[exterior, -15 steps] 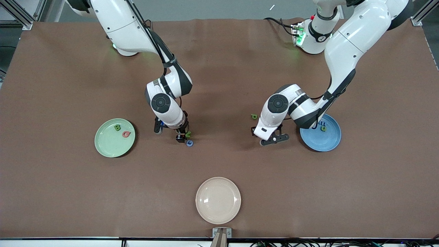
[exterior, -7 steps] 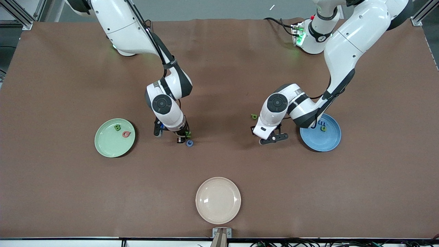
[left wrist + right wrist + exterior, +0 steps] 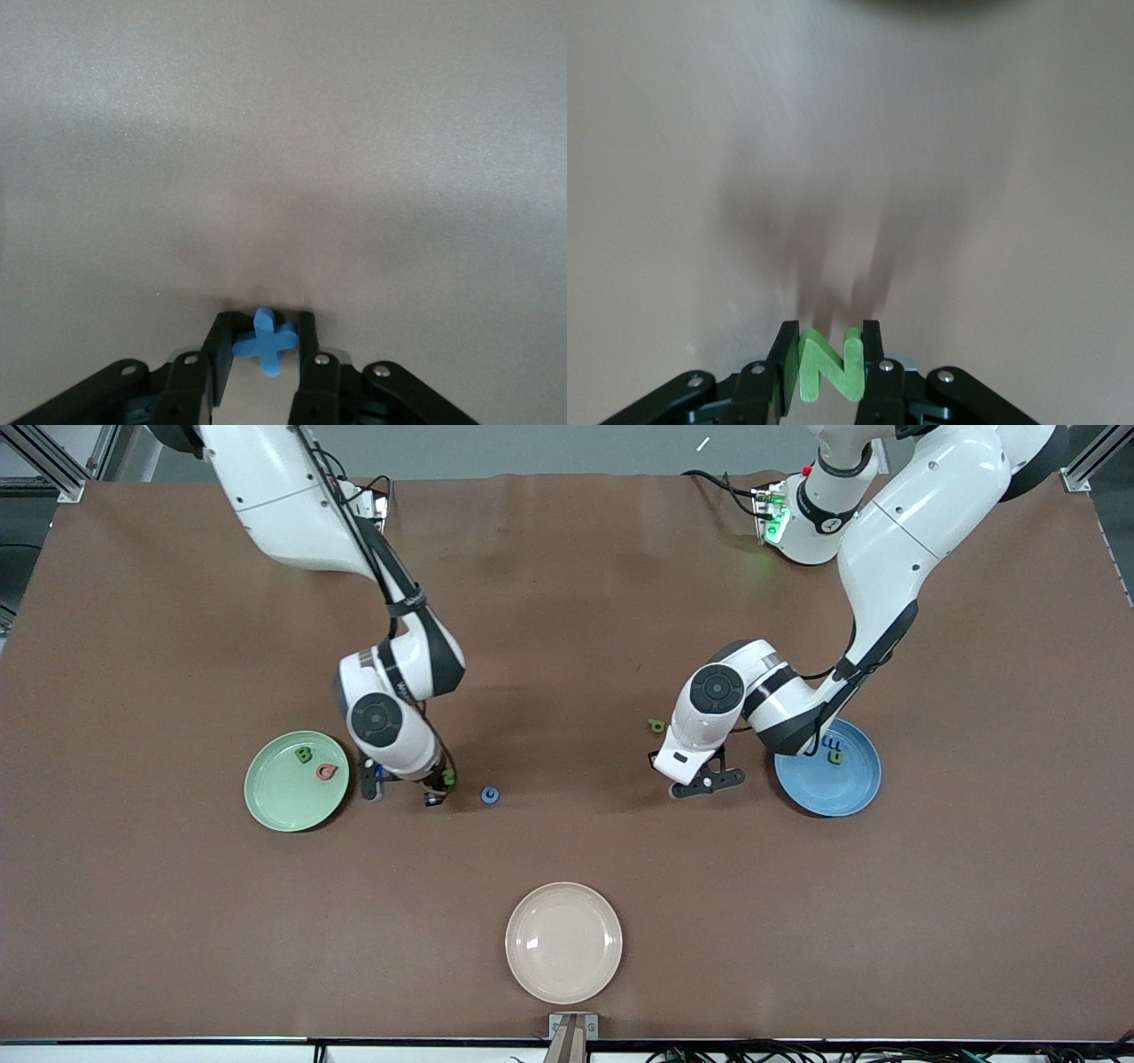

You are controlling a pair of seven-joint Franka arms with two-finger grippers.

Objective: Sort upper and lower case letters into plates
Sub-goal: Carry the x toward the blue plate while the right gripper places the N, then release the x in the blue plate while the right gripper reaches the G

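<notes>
Two letters lie in the green plate [image 3: 282,793], two in the blue plate [image 3: 850,784]. The right gripper [image 3: 825,350], fingers clenched on a green N [image 3: 830,365], hangs beside the green plate; the left gripper [image 3: 263,341] grasps a blue x [image 3: 264,340] — a G [image 3: 489,794] and p [image 3: 656,725] remain on the bench [image 3: 567,646]

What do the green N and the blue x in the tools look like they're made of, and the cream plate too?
Green N, in the right tool: likely foam or soft plastic; thick, matte, blunt-edged.
Blue x, in the left tool: seemingly the same; flat colour, no shine.
Cream plate: probably glazed ceramic or melamine; smooth with bright glare spots.
</notes>
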